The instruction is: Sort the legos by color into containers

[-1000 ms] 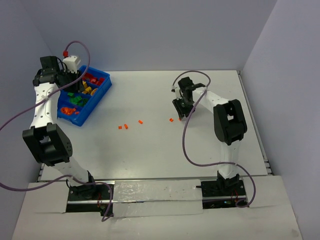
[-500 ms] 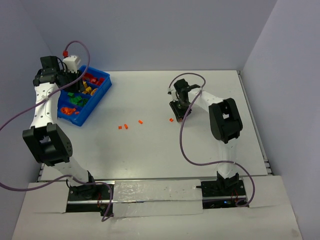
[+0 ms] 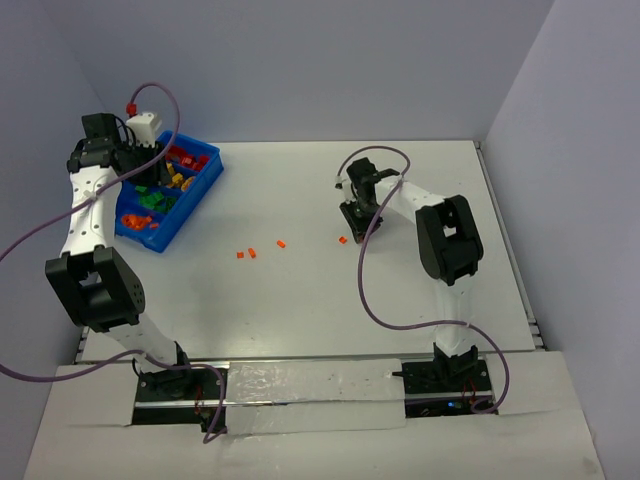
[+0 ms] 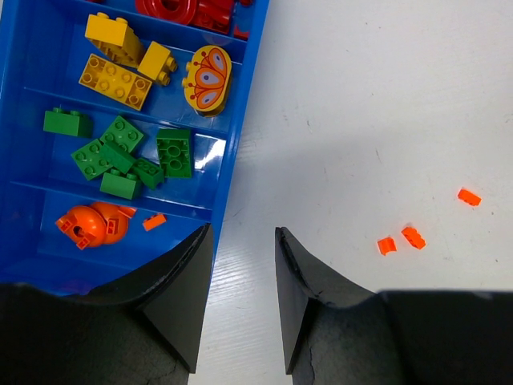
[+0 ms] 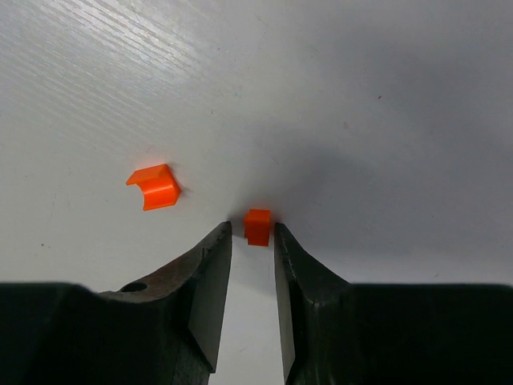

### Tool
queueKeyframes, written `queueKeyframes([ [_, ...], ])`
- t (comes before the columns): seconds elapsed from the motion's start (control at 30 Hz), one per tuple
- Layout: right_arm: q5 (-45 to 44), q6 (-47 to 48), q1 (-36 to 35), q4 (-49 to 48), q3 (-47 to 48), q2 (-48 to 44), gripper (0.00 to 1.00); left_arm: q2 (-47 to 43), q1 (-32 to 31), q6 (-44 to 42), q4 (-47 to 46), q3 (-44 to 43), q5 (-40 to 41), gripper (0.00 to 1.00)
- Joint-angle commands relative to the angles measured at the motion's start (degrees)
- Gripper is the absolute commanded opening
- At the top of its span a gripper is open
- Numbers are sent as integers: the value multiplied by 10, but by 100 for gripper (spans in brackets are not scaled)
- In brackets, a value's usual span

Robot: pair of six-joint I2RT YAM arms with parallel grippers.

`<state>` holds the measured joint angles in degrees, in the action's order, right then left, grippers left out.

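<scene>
Your right gripper (image 5: 253, 234) stands narrowly open at frame centre, a tiny orange bit (image 5: 257, 226) between its tips, not clamped. Your left gripper (image 4: 243, 237) hangs half open and empty over the right wall of the blue bin (image 4: 36, 80), sorted legos (image 4: 174, 152) upper left

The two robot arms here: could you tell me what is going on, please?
They are sorting plastic lego bricks by colour into a blue compartmented plastic bin, which holds red, yellow, green and orange pieces in separate sections. The left gripper hovers open and empty over the bin's edge. The right gripper has its jaws either side of a tiny orange bit on the white table, not clearly gripping it. More orange bits lie loose nearby.
</scene>
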<state>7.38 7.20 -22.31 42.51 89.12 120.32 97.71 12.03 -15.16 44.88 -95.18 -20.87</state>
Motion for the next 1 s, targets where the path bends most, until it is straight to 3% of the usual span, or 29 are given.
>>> queueKeyframes([
  [0.0,-7,-3,-5,-14,10,26,32,-24,-3,10,-3,0,-16,46],
  [0.07,-11,-3,-4,-14,8,25,28,-25,-3,12,-6,2,-18,46],
  [0.27,9,-6,-4,-12,7,7,0,-48,-3,21,-15,30,-90,46],
  [0.37,68,-13,-2,-12,12,-33,0,-79,-4,39,-43,58,-168,51],
  [0.43,171,-31,2,-22,23,-74,0,-113,-7,76,-84,99,-240,56],
  [0.53,335,-100,15,-55,44,-104,0,-164,-38,111,-153,173,-279,61],
  [0.63,502,-169,16,-114,55,-111,0,-229,-83,103,-228,236,-279,66],
  [0.7,563,-245,13,-157,48,-107,0,-266,-133,86,-248,279,-267,67],
  [0.83,675,-468,-8,-394,-34,-120,0,-306,-223,21,-280,341,-221,67],
  [0.87,691,-545,-14,-486,-64,-123,0,-315,-235,10,-291,357,-219,67],
  [0.9,700,-553,-14,-572,-67,-125,0,-323,-236,8,-292,358,-218,67],
  [0.93,706,-684,-21,-662,-110,-128,0,-340,-249,-7,-306,380,-222,66],
  [0.97,710,-779,-25,-861,-149,-124,0,-351,-257,-26,-313,391,-226,66],
])
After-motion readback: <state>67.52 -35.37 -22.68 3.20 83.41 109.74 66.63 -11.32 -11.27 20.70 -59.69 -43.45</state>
